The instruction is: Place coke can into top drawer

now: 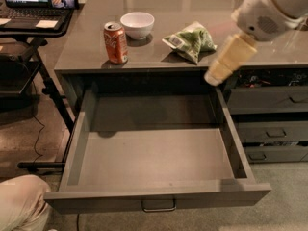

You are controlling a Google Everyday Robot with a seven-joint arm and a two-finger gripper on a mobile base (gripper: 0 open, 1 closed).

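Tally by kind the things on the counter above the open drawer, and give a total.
Coke can: 1
White bowl: 1
Green snack bag: 1
Total: 3
The gripper hangs over the right rear corner of the open top drawer, apart from all three.

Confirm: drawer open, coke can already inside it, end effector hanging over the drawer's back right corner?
The camera view shows the coke can standing on the counter beside the bowl, not inside. The drawer is open, and the end effector does hang over its back right corner.
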